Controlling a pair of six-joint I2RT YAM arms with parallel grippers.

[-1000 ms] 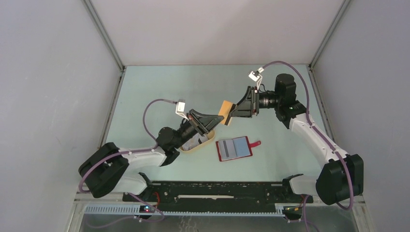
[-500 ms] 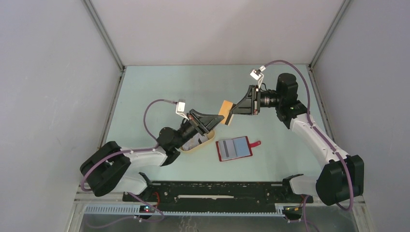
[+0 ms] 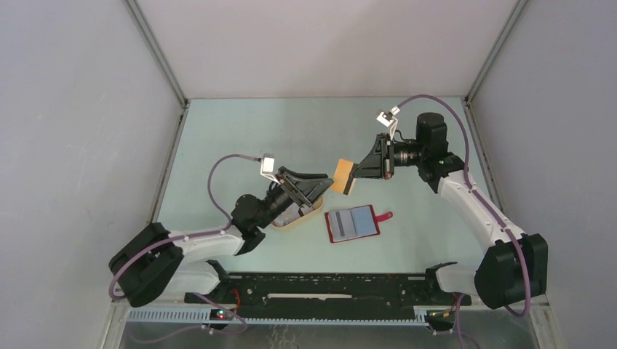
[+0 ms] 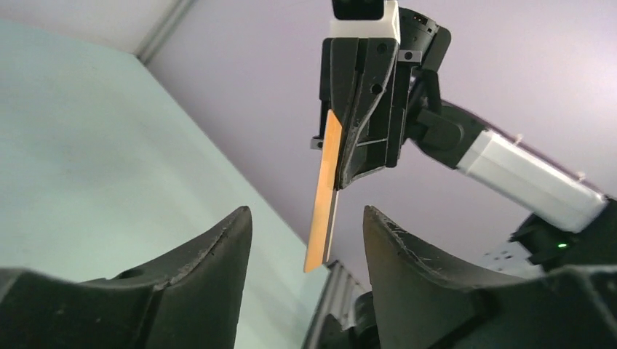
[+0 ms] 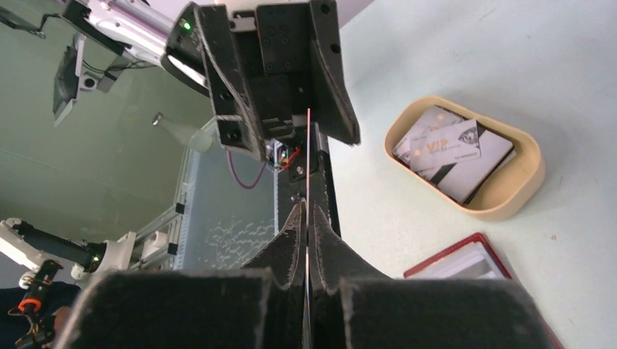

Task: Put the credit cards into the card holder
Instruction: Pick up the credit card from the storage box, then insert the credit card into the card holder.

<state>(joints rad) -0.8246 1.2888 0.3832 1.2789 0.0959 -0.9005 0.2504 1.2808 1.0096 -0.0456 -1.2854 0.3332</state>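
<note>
Pale-green table: beige tray holds silvery cards, card holder lies open.

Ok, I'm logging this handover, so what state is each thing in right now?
orange card: in mid-air, pinched by the right claw
right claw: shut on the orange card
left claw: open, holding nothing
card holder: lying open on the table, pockets up
silvery cards: piled in the beige tray

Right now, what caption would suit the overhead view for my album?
The right tool pinches an orange card in mid-air beside the open left tool, with the red card holder lying open nearby.
</note>
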